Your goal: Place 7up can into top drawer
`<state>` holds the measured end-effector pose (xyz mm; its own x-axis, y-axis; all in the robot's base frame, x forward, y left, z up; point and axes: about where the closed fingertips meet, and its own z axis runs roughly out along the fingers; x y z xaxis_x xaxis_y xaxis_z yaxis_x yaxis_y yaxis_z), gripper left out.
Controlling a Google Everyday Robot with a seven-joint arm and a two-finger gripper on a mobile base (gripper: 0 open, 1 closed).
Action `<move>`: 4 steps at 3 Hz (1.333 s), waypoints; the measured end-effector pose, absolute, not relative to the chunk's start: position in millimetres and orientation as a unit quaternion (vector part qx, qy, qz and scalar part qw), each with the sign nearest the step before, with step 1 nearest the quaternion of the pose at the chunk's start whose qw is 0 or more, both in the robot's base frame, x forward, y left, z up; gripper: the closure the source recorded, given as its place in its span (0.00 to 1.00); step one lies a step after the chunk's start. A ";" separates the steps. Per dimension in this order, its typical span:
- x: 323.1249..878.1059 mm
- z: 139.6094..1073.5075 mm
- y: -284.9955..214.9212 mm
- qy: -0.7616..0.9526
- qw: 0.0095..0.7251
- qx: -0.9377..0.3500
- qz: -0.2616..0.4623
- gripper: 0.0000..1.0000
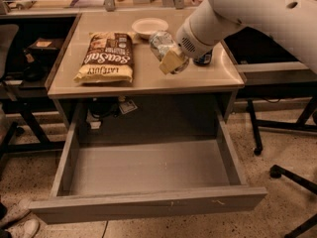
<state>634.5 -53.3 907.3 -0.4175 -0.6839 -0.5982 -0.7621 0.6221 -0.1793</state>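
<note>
My gripper (167, 56) is shut on the 7up can (159, 42), a pale silvery can held tilted above the front right part of the tan desk top (148, 81). The cream fingers (171, 62) clamp its lower end. The top drawer (148, 170) is pulled fully open below the desk, a wide shallow grey box with a plain front panel (148, 205). The can hangs above the desk, just behind the drawer's back edge.
A brown sea-salt chip bag (105, 57) lies on the desk's left half. A white bowl (149, 26) sits at the back. A dark blue can (203, 59) stands behind my arm (247, 11). Chair legs and casters (277, 170) stand to the right.
</note>
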 end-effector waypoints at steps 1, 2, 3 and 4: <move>634.6 908.0 -53.2 0.840 0.326 -0.430 0.060 1.00; 629.3 916.8 -57.4 0.839 0.325 -0.433 0.052 1.00; 599.6 911.3 -56.1 0.851 0.318 -0.412 0.064 1.00; 560.1 881.6 -45.3 0.866 0.289 -0.400 0.083 1.00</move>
<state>560.1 -45.3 881.6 -0.5136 -0.6446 -0.5663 -0.7405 0.6664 -0.0870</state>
